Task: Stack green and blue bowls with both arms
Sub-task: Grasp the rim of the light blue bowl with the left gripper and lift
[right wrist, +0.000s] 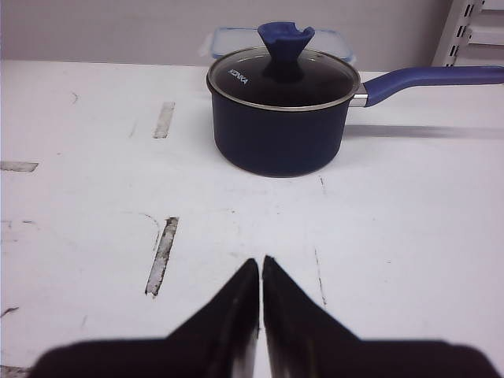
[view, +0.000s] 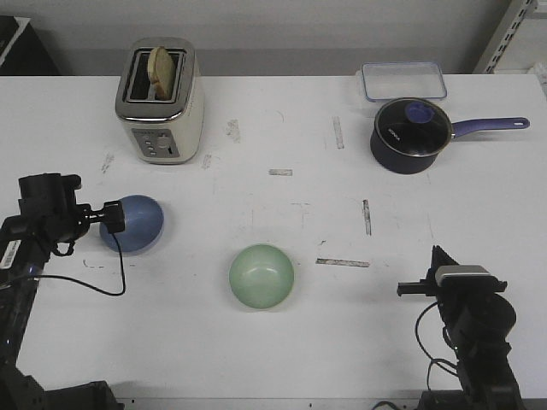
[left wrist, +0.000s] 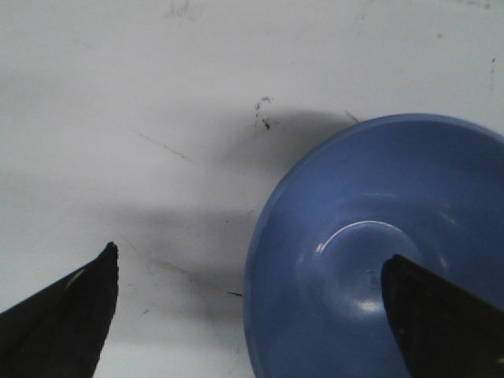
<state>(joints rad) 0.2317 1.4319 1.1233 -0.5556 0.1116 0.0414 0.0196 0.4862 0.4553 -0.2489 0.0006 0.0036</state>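
blue bowl (left wrist: pixel 370 260): cut off by frame edge | left pincer (view: pixel 114 217): tips hidden in front view

Both arms are matte black with looping black cables; the right arm (view: pixel 466 320) carries a silver-grey block, pointed black fingers (right wrist: pixel 236 315).

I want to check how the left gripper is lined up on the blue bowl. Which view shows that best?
The left wrist view: the blue bowl is large on its right side, one finger over its inside, the other outside its rim. The front view shows the left gripper at the bowl's edge, small. The right wrist view misses it.
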